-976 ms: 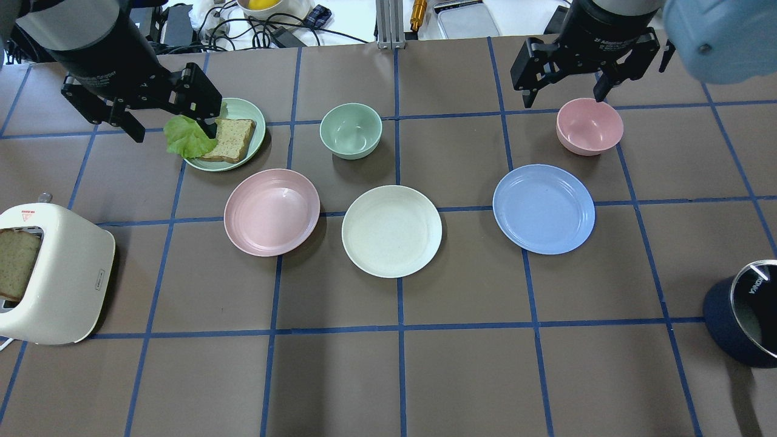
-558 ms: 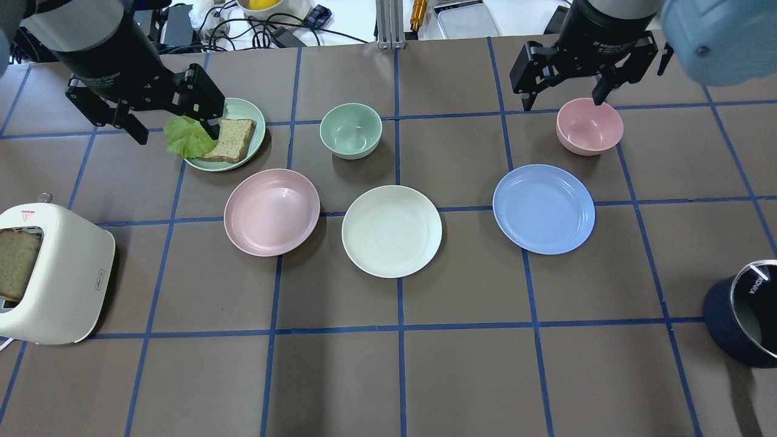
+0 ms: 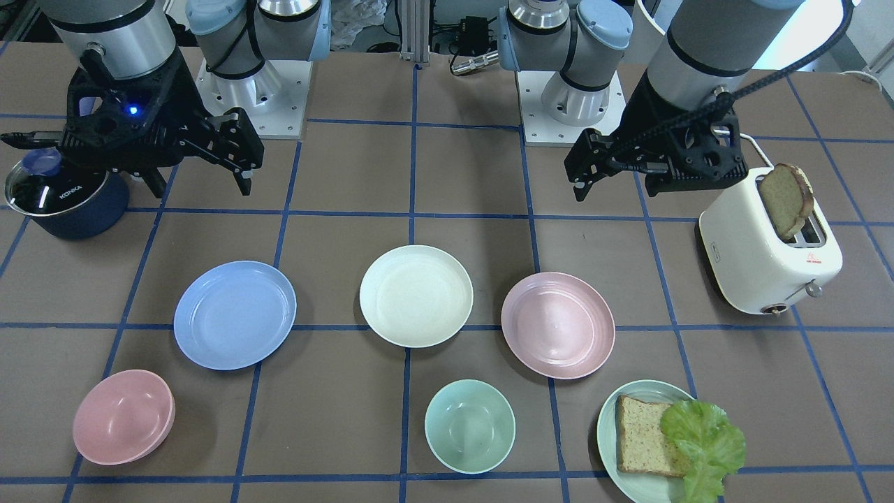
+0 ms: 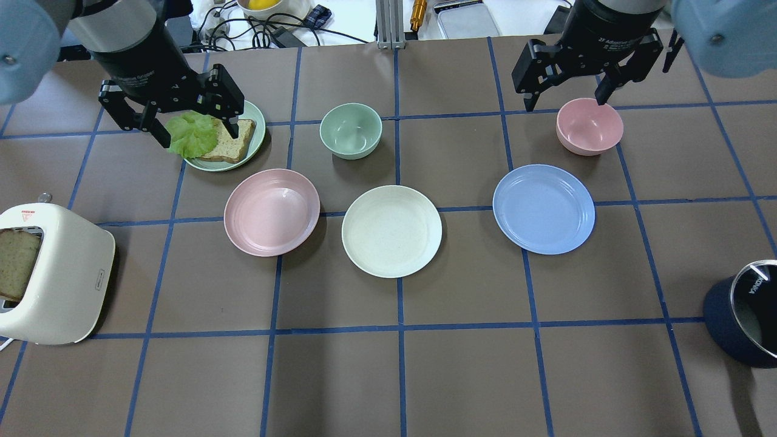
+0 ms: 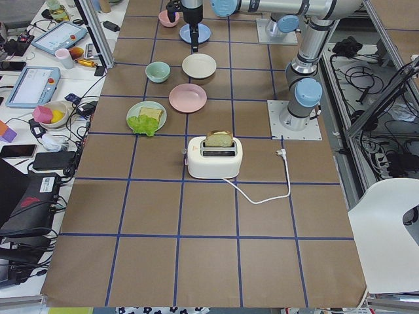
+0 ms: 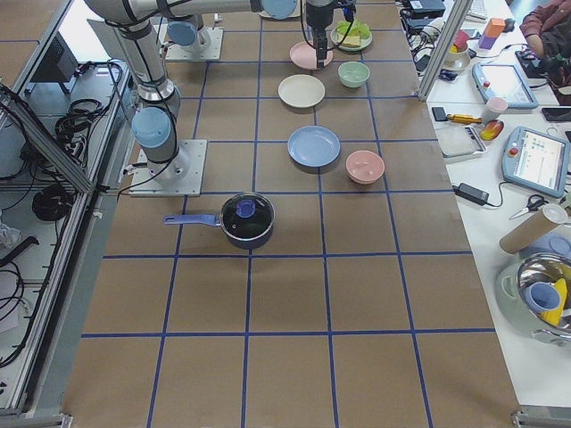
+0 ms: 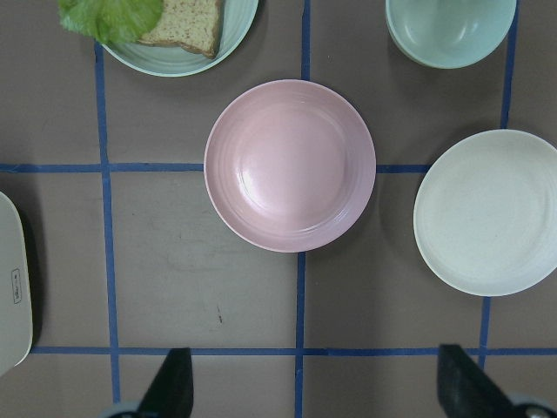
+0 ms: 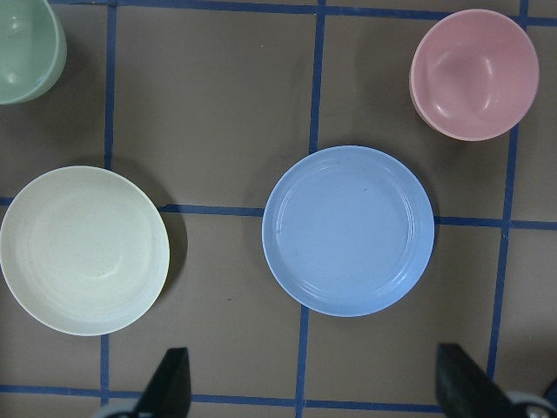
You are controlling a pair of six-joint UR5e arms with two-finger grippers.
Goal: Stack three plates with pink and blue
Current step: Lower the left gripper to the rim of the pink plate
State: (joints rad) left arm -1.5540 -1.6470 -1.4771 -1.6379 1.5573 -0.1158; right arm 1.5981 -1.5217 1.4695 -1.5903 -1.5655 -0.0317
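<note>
Three plates lie apart in a row on the brown table: the pale pink plate (image 4: pixel 271 212), the cream-white plate (image 4: pixel 391 231) and the light blue plate (image 4: pixel 543 208). All three are empty. My left gripper (image 4: pixel 195 130) is open and hovers high above the table, in front of the pink plate. In the left wrist view the pink plate (image 7: pixel 290 165) lies ahead of the fingers (image 7: pixel 174 387). My right gripper (image 4: pixel 564 100) is open and empty, high in front of the blue plate. In the right wrist view the blue plate (image 8: pixel 348 230) is centred.
A mint plate (image 4: pixel 260 130) holds bread and lettuce at the back left. A mint bowl (image 4: pixel 351 130) and a pink bowl (image 4: pixel 589 126) stand behind the plates. A white toaster (image 4: pixel 57 273) is at the left edge, a dark pot (image 4: pixel 743 315) at the right edge.
My left gripper has moved slightly to the right and still hovers in front of the pink plate. My right gripper has barely shifted. The plates have not moved.
</note>
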